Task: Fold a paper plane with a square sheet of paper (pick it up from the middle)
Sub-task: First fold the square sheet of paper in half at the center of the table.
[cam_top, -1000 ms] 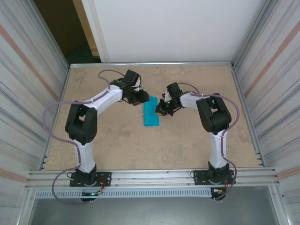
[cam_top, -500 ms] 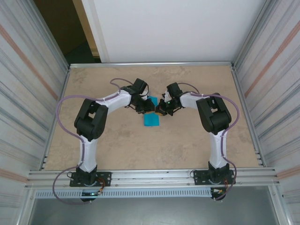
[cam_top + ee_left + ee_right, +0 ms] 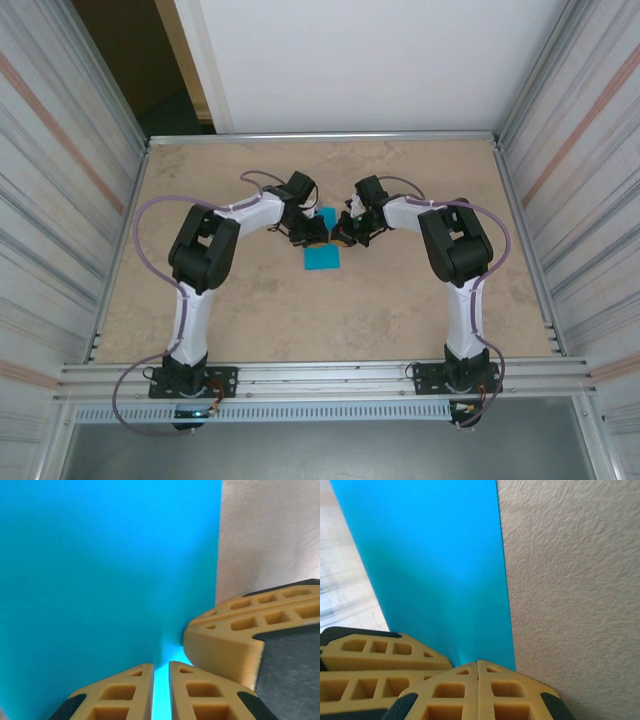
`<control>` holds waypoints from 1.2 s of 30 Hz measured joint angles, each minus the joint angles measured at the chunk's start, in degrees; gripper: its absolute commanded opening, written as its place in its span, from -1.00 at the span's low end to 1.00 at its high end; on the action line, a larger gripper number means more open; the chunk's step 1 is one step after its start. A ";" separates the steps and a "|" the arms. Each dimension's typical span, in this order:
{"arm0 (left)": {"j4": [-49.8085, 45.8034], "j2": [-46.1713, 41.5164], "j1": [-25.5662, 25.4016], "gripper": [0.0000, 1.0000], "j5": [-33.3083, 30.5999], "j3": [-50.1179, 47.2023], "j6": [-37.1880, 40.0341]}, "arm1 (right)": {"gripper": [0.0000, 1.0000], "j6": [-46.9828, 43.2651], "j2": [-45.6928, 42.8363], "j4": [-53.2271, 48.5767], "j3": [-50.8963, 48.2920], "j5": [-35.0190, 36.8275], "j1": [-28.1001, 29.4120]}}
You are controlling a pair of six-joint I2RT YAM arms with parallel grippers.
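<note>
Left tool [image 3: 318,237], right tool [image 3: 340,238] on teal paper [image 3: 323,259], beige tabletop [image 3: 400,300], ribbed walls [image 3: 60,180]

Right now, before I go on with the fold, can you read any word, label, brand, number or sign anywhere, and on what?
None: no text can be read in any view.
The square sheet of paper is plain teal, unmarked.
The table, the left gripper and the right gripper carry no print.
</note>
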 measured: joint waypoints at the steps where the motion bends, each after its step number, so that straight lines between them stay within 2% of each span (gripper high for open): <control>1: 0.00 0.00 0.20 -0.68 0.00 -0.22 0.20 | -1.00 0.00 -0.02 -0.02 0.02 0.11 0.00; 10: 5.75 -2.29 3.67 -0.68 4.39 -6.88 2.56 | -1.00 -0.17 0.66 -0.83 1.09 0.74 0.48; 15: 8.72 -6.82 9.14 -0.68 7.39 -14.91 2.75 | -1.00 -1.09 0.74 -0.55 1.14 0.79 0.59; 20: 6.91 -10.34 13.29 -0.66 6.58 -17.46 2.71 | -1.00 -1.53 0.74 -0.57 1.14 0.79 0.59; 24: 7.21 -12.50 11.74 -0.66 7.06 -16.72 2.29 | -1.00 -1.75 0.79 -0.57 1.14 0.79 0.59; 28: 8.76 -12.02 7.41 -0.66 7.80 -13.29 1.27 | -1.00 -1.92 0.79 -0.59 1.14 0.79 0.59; 32: 10.12 -8.22 3.93 -0.66 8.55 -8.15 0.98 | -1.00 -2.67 0.79 -0.63 1.14 0.79 0.59; 36: 10.75 -3.87 3.61 -0.66 8.90 -5.44 1.03 | -1.00 -3.23 0.92 -1.07 1.44 0.79 0.59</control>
